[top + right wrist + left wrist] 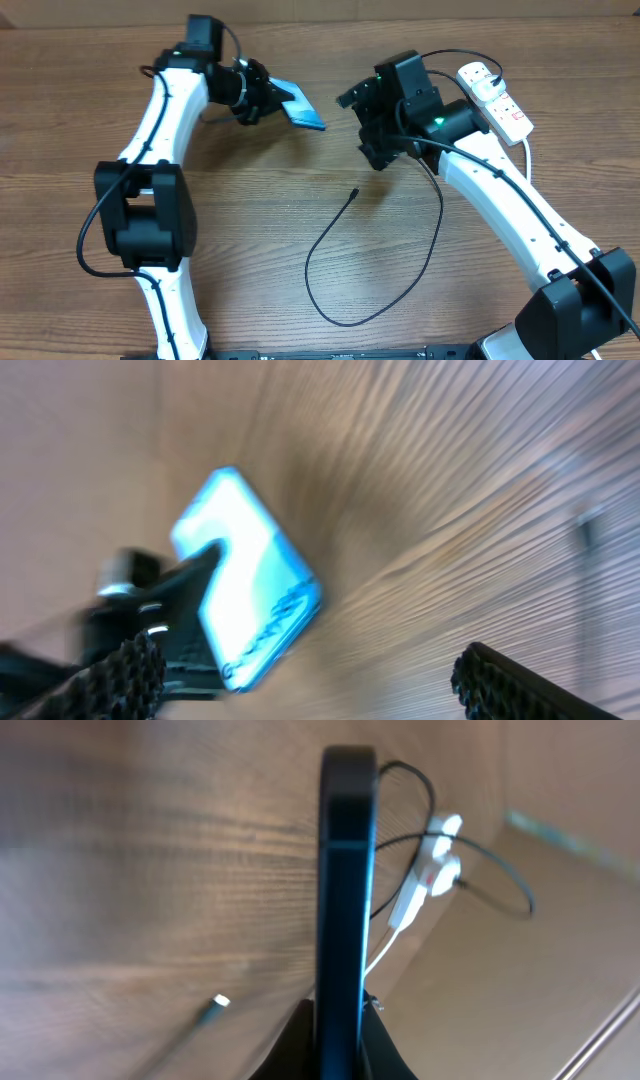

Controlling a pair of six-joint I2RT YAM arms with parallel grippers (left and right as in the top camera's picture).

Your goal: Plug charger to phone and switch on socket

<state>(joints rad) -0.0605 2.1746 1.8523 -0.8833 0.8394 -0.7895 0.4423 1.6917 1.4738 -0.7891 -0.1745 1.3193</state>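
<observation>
The left claw [270, 98] is pinched on one long side of a slim rectangular phone with a light blue-teal screen [302, 110]. It holds the phone out toward the middle of the brown wood-grain table [250, 230]. In the left wrist view the phone shows edge-on as a dark, narrow bar rising from between the fingers. In the right wrist view its bright screen faces the other arm, with dark lettering near one short edge.

The right claw [362, 128] hangs just across from the phone with its black ridged fingers [520, 690] spread wide and nothing between them.

Below both claws, the small connector tip [355, 192] of a long thin black cable [312, 250] lies on the wood, untouched and well apart from the phone. The cable loops toward the near edge and back up under the right arm, where it is lost to sight.

Behind the right arm, at the far right of the table, lies a white oblong extension strip with red switches [495, 100]. A thick white cord [527, 150] trails from it.
</observation>
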